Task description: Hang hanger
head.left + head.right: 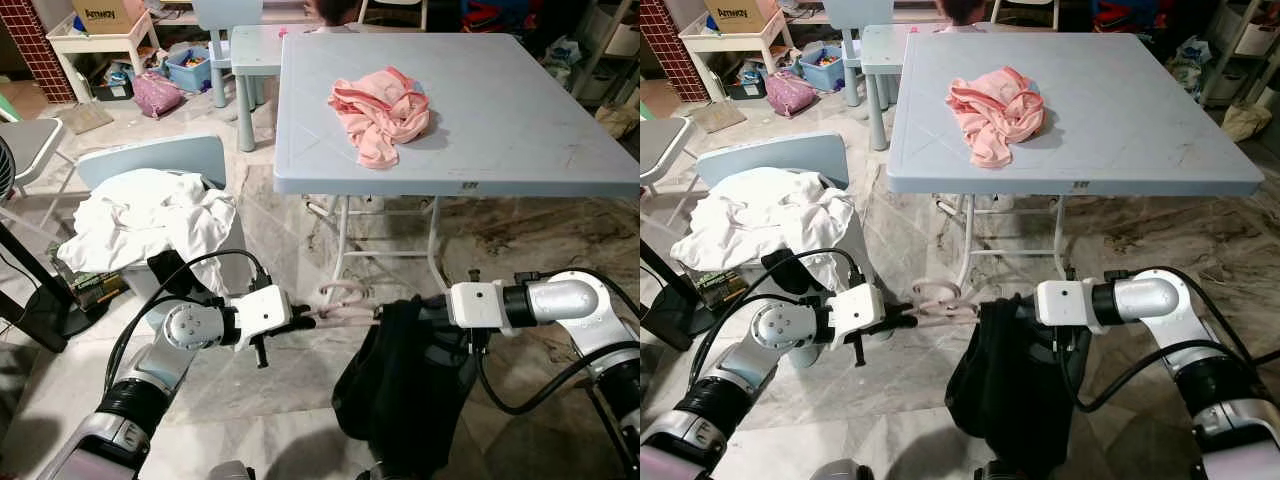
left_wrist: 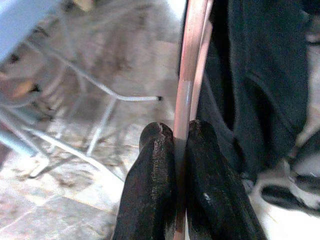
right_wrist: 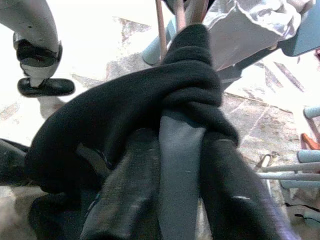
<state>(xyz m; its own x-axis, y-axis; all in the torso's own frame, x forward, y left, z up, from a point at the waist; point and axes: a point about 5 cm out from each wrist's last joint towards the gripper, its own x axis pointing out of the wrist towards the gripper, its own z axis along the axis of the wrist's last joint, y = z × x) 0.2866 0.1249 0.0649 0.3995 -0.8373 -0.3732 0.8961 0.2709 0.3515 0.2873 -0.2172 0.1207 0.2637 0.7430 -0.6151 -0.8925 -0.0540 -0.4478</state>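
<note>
Left claw (image 2: 181, 150): I see my two black fingers pinched tight on the pink hanger (image 1: 345, 305), holding it low in front of me, just below the front edge of the surface (image 1: 560, 160).
Hanger: it runs roughly level between my two arms, its looped hook end by my left claw, the other end disappearing into the black garment (image 1: 405, 400).
Right claw (image 3: 170, 165): my fingers are closed around a bunched fold of the black garment, where it wraps over the hanger's rods.
Black garment: it droops from the hanger toward the marble floor (image 1: 290, 410).
Surface: a pale blue folding table, with a crumpled pink cloth (image 1: 382, 112) lying on top.
Left side: a chair (image 1: 150, 160) draped with white cloth (image 1: 150, 225).
</note>
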